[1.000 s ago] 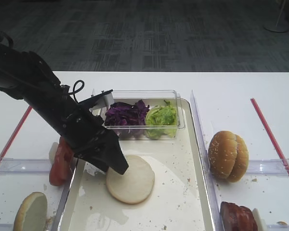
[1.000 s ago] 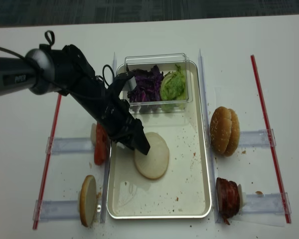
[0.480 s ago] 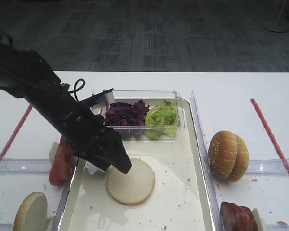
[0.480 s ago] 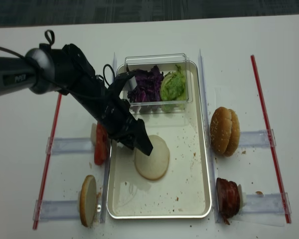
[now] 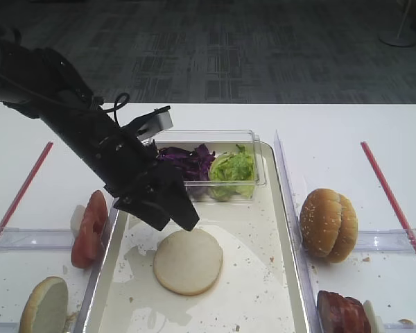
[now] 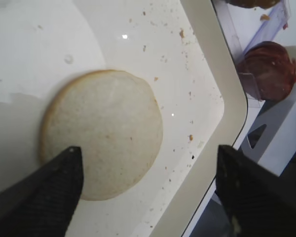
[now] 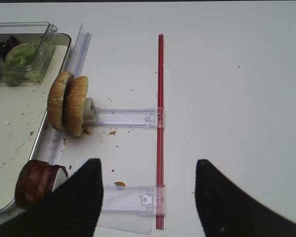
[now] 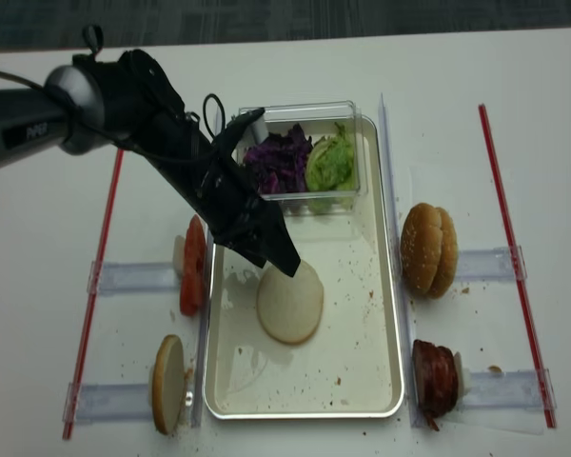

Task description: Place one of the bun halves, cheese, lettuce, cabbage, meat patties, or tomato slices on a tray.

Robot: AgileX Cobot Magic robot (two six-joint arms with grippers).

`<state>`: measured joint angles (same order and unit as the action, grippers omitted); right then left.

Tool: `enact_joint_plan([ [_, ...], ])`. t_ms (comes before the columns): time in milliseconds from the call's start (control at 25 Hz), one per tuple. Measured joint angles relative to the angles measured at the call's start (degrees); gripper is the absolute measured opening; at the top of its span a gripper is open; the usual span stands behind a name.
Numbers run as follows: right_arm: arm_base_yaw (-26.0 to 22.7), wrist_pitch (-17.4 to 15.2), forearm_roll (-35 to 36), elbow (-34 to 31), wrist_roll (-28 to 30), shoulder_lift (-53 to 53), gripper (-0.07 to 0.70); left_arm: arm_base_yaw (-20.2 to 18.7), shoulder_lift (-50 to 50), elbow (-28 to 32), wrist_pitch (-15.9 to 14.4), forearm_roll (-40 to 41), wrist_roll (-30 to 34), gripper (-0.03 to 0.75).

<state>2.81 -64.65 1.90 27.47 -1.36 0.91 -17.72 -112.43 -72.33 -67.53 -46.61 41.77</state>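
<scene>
A: Where do the left gripper's (image 6: 148, 192) fingers (image 6: 49, 190) stand?

B: Spread wide and released, with nothing between them. The bun half (image 6: 102, 132) lies flat on the tray (image 6: 226, 98) below them, one fingertip over its near edge, the other out beyond it toward the tray rim.

A: What lies farther out from the fingers?

B: The meat patties (image 6: 267, 70) stand past the tray's rim. Behind the arm, a clear box (image 5: 253, 170) holds the cabbage (image 5: 184, 161) and lettuce (image 5: 230, 168). The tomato slices (image 5: 90, 227) stand just outside the tray's other rim.

A: And the right gripper (image 7: 148, 197)?

B: Its fingers (image 7: 71, 202) are parted and empty, hanging over the bare white table (image 7: 227, 74), with the sesame buns (image 7: 68, 102) off to one side.
</scene>
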Motion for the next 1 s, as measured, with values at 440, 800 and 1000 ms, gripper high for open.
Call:
enact_joint_plan([
  [440, 0.0, 0.0, 0.0, 0.0, 0.0, 0.0, 0.445, -0.2, 1.7, -7.7, -0.8, 12.4, -13.6, 0.514],
  [800, 0.0, 0.0, 0.0, 0.0, 0.0, 0.0, 0.445, -0.2, 4.1, -16.3, -1.9, 24.9, -26.8, 0.514],
  [1000, 0.0, 0.0, 0.0, 0.0, 0.0, 0.0, 0.445, -0.2, 4.1, -17.8, -2.2, 33.6, -33.6, 0.514],
])
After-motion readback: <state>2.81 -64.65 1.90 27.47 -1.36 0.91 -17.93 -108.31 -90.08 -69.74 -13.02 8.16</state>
